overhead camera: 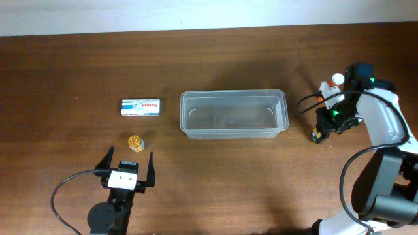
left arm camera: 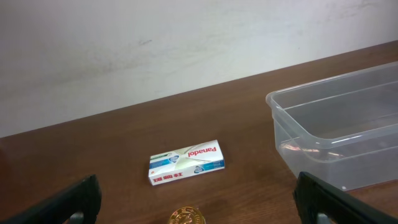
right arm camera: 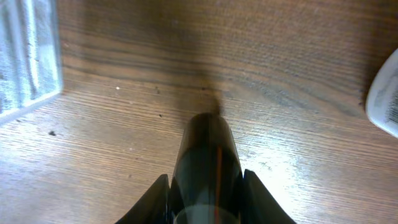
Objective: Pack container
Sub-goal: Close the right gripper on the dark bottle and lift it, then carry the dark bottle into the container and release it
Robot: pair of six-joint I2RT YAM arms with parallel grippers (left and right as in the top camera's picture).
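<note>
The container (overhead camera: 234,96), a clear shallow plastic tub, stands empty at the table's middle; it also shows in the left wrist view (left arm camera: 283,106) and its corner in the right wrist view (right arm camera: 28,56). My right gripper (overhead camera: 321,128) is to its right, low over the table and shut on a small dark bottle (right arm camera: 208,162). My left gripper (overhead camera: 129,156) is open and empty, just in front of a small gold-capped bottle (overhead camera: 135,141), which also shows in the left wrist view (left arm camera: 186,217). A white Panadol box (overhead camera: 140,107) lies left of the container, and also shows in the left wrist view (left arm camera: 186,162).
A small orange-red bottle with a white cap (overhead camera: 335,81) stands behind my right gripper; a white edge (right arm camera: 385,99) shows at the right of the right wrist view. Cables loop beside both arms. A pale wall runs along the table's far edge.
</note>
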